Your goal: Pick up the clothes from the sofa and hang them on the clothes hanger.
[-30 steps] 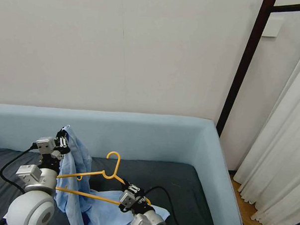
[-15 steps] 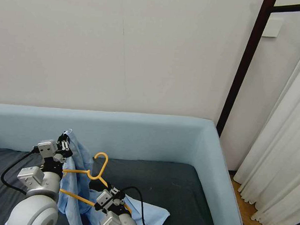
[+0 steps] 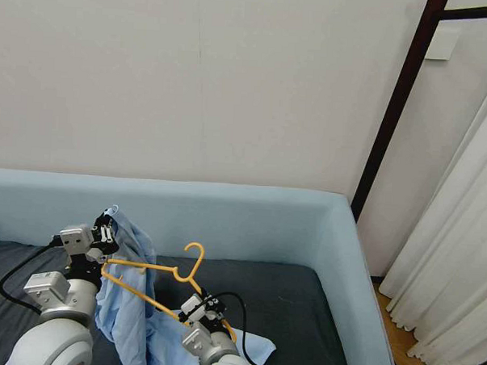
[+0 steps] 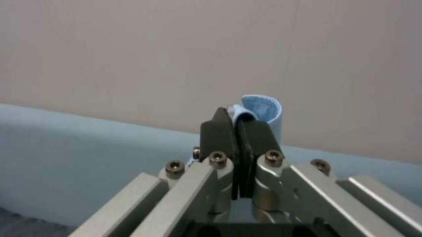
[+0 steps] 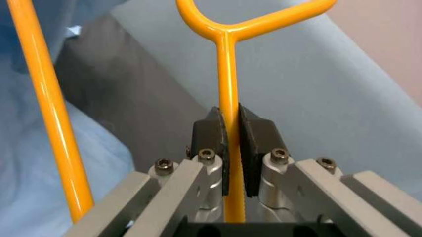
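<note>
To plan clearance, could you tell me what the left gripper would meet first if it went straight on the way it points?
The left gripper, shut on the blue shirt, aims just over the sofa backrest, so probably the white wall first, though depth is unclear.

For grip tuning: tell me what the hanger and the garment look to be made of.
Hanger, clamped in the right gripper: smooth glossy orange-yellow rod, probably plastic or coated wire. Garment, pinched by the left gripper: thin light-blue cloth, matte, with a stitched edge.
</note>
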{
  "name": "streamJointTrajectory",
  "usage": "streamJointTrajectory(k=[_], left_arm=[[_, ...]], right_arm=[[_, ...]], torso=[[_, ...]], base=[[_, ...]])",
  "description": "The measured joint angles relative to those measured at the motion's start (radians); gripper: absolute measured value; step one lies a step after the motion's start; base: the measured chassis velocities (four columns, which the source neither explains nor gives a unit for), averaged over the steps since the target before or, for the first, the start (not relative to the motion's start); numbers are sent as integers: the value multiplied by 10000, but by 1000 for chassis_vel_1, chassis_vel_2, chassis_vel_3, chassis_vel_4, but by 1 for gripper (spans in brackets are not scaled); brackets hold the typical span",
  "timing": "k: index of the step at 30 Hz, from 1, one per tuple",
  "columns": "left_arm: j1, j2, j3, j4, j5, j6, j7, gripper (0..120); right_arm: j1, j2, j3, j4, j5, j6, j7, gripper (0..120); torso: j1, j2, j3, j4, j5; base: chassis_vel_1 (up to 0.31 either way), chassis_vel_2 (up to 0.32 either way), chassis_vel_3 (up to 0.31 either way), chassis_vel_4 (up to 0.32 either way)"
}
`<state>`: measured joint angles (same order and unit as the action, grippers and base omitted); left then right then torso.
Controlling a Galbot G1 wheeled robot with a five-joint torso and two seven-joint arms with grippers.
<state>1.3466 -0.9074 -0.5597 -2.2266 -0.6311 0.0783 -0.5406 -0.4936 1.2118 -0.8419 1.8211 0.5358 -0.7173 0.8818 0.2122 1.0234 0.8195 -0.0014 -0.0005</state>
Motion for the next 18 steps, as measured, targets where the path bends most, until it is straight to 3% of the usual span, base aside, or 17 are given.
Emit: streamJointTrajectory(k=[8,18], left_arm=[[-73,76,38,101,114,204,-259,0],[-701,87,81,442,-346,-744,49,0]], right_arm=[[521,10,289,-320,-59,187,-49,4],[1372,560,839,-1494,-700,727,-407,4]], torso=[[0,0,0,1,0],[0,1,0,1,-2]], base=[[0,0,0,0],[0,0,0,0]])
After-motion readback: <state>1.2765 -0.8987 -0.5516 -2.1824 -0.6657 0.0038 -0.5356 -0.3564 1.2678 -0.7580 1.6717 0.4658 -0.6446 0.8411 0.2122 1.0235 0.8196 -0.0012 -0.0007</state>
